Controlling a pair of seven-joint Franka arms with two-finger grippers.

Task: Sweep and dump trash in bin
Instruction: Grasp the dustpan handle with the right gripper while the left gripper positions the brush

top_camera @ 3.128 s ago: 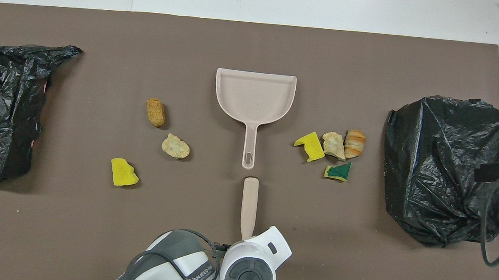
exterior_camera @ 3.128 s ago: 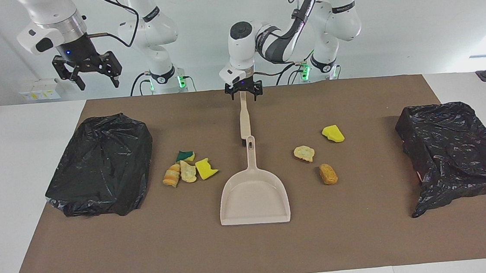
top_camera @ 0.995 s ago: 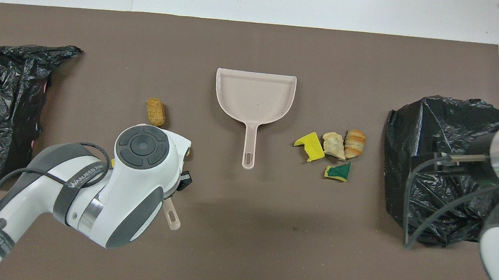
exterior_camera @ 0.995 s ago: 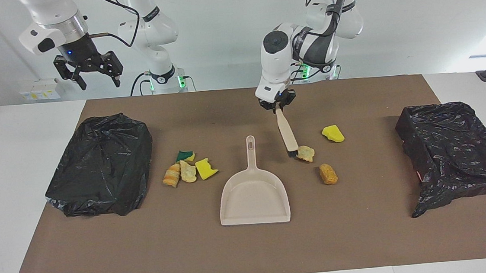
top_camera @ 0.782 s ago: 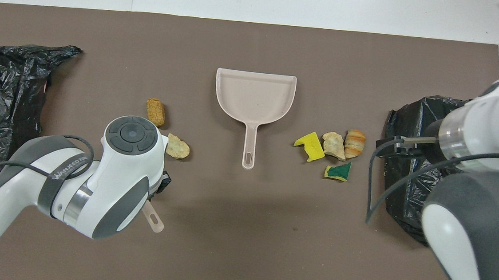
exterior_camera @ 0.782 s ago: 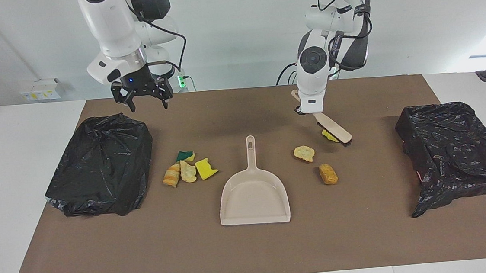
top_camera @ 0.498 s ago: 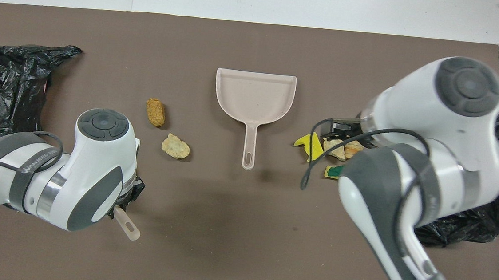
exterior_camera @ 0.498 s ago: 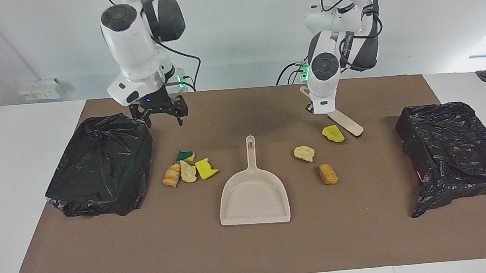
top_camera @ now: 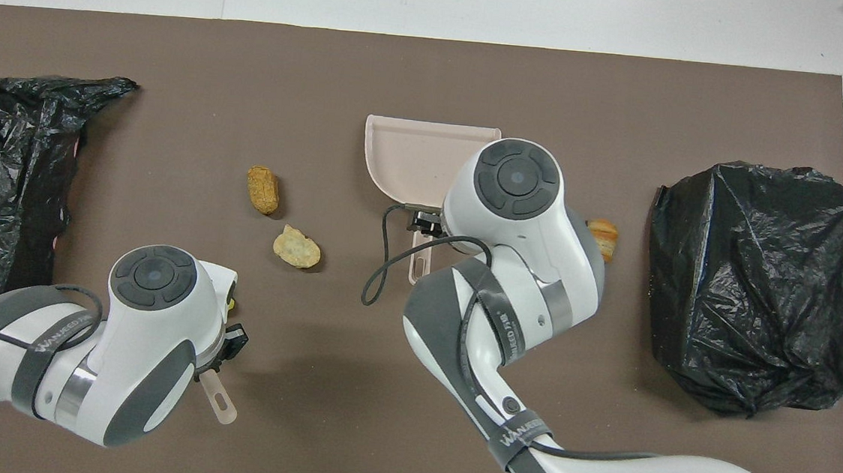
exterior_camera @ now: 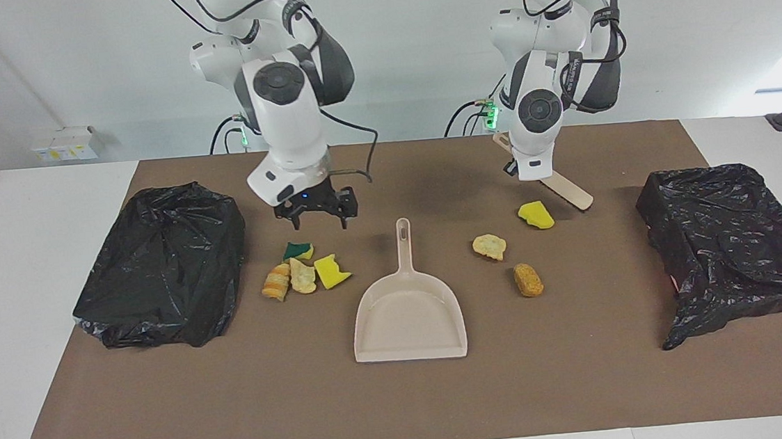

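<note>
Facing view: the trash lies loose on the brown mat in two groups, four scraps [exterior_camera: 304, 268] at 9 o'clock of the dustpan [exterior_camera: 409, 323] handle and three at 3 o'clock: a yellow sponge piece [exterior_camera: 536, 215], a pale lump [exterior_camera: 489, 246] and an orange lump [exterior_camera: 528, 280]. Judgement: all light; the sponge is soft and springy, the lumps are likely crumbly, and they may skid or roll, so they should be pushed with bristles rather than pinched, and the pan taken by its handle. The left claw [exterior_camera: 514, 166] is clamped on the brush [exterior_camera: 563, 188], whose head sits just beside the yellow sponge at its 2 o'clock. The right claw [exterior_camera: 317, 215] hangs with fingers apart and holds nothing; the four scraps lie at its 7 o'clock and the pan handle at its 3 o'clock. A black-bagged bin [exterior_camera: 161, 265] stands at each end of the table. Overhead view: the left arm covers most of the yellow sponge, while the orange and pale lumps lie at 12 o'clock of the left claw. The right arm hides its claw and most of the four scraps.
</note>
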